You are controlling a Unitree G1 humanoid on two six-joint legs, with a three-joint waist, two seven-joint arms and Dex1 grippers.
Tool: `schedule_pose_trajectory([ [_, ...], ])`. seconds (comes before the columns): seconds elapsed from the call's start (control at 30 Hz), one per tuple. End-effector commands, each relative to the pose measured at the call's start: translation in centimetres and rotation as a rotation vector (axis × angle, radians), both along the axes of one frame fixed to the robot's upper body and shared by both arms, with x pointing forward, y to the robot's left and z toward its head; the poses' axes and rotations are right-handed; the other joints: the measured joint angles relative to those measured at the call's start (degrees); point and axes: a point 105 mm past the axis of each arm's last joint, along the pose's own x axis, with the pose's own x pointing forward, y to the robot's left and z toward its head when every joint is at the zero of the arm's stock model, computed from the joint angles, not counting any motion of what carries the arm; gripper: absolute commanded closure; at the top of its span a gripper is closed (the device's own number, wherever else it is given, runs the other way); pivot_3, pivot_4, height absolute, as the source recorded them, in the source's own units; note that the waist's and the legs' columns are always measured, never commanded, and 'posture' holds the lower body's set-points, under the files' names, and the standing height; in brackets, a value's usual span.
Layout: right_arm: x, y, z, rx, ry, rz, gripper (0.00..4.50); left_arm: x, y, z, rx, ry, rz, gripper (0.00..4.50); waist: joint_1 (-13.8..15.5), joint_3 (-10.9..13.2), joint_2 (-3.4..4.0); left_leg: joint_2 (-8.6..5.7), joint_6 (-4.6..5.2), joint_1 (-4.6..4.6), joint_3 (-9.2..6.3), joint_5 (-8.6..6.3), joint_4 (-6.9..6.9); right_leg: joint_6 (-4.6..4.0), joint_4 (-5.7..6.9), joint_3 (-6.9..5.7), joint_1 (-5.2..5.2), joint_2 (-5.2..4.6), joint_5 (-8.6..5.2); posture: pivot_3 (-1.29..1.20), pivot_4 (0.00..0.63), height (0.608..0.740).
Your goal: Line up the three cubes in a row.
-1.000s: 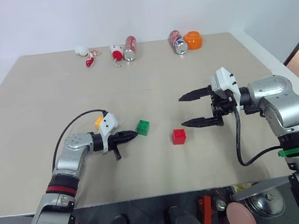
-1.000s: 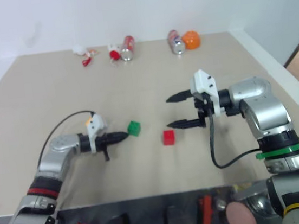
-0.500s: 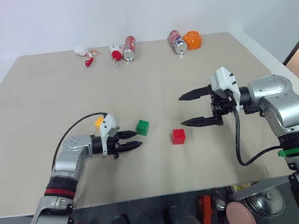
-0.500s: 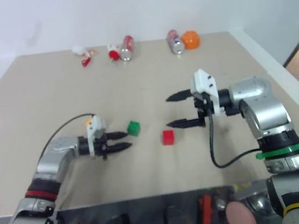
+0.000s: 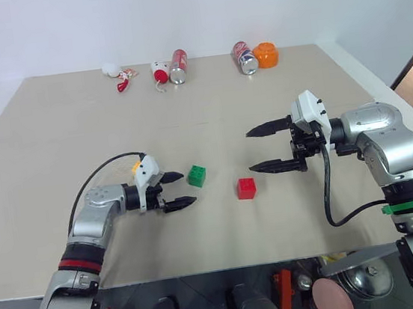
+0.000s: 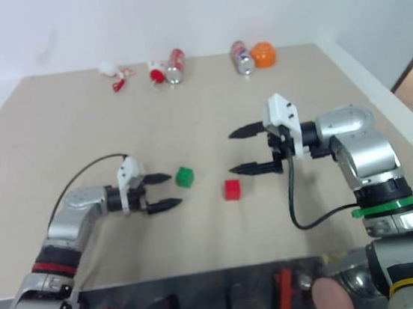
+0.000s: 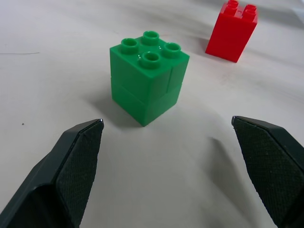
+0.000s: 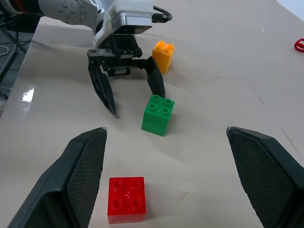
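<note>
Green cube point(image 5: 196, 175) sits mid-table, red cube point(image 5: 246, 188) just beside it toward the right edge, both upright and apart. My left gripper point(image 5: 174, 189) rests low with its jaws spread wide, empty, tips just short of the green cube. My right gripper point(image 5: 266, 148) hovers released above the table point(image 5: 38, 130), beyond the red cube. I judge the step to be approaching the green cube; next I must advance until the fingers straddle it, then close. Right wrist view reveals the yellow-orange cube point(image 8: 163, 55) behind my left gripper, toward the left edge, largely masked in the head views.
</note>
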Motion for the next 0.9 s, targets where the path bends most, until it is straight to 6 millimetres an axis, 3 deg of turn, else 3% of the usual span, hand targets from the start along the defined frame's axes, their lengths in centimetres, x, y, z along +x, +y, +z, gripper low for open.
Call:
schedule_pose_trajectory([
  [0.03,-0.2,0.0,1.7,0.012,-0.060,0.014,0.31,0.4,-0.8,0.9,0.005,-0.050,-0.018,0.03,0.00,0.00,0.00,0.00,0.00,0.00,0.00,0.00,0.00,0.00,0.00,0.00,0.00,0.00,0.00,0.00,0.150,0.740],
  [0.27,-0.3,-0.1,1.6,0.013,-0.063,0.005,0.31,1.8,-2.7,1.1,0.006,-0.086,0.003,0.03,0.11,0.00,0.00,-0.03,0.01,-0.02,-0.02,0.00,0.01,0.01,0.00,0.02,0.01,0.00,0.01,0.00,0.150,0.740],
  [0.53,-0.4,-0.2,1.6,0.013,-0.061,-0.003,0.31,3.2,-3.6,1.3,0.010,-0.104,0.046,0.03,-0.05,0.00,0.00,-0.06,0.00,-0.02,-0.02,0.00,0.01,0.11,0.00,0.11,-0.01,0.04,0.06,0.00,0.150,0.740],
  [0.9,-0.4,-0.2,1.6,0.014,-0.060,-0.009,0.31,2.2,-3.4,0.7,0.025,-0.061,-0.007,0.03,-0.06,0.00,0.00,-0.06,0.00,-0.02,-0.02,0.00,0.01,0.14,0.00,0.12,-0.01,0.04,0.08,0.00,0.150,0.740],
])
